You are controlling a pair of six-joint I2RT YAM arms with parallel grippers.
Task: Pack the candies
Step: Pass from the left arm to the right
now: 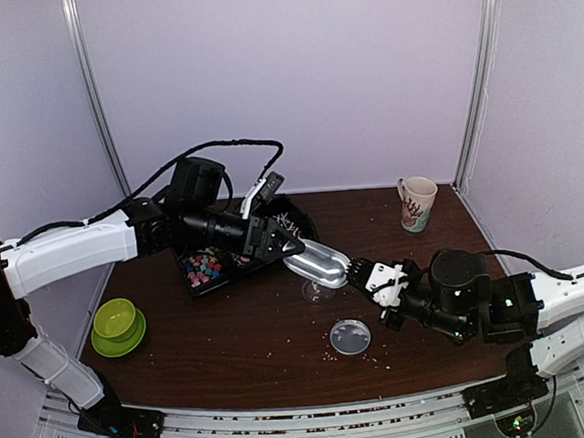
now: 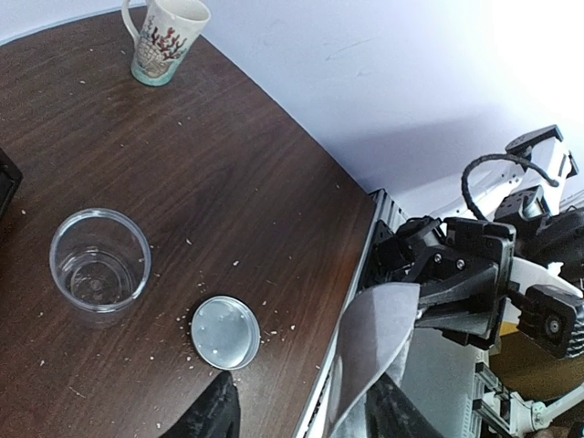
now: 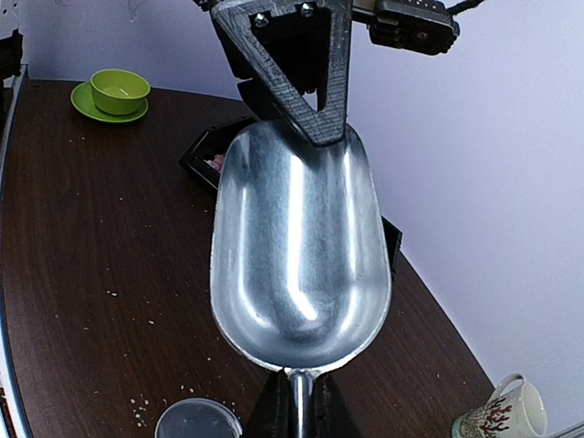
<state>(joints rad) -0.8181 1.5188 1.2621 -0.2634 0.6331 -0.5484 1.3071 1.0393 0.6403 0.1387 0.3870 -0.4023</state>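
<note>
Dark brown wood grain on the counter (image 1: 261,346), flecked with pale crumbs (image 2: 274,315). Mirror-bright shiny silver metal scoop (image 3: 299,255). Lime-green round bowl (image 1: 115,318) on a lime-green saucer (image 1: 108,346). Cream ceramic mug (image 2: 164,41) printed with red branching coral, teal at the foot. Pink, blue and yellow tiny candies (image 1: 205,267) in a black plastic tray (image 1: 191,285).
</note>
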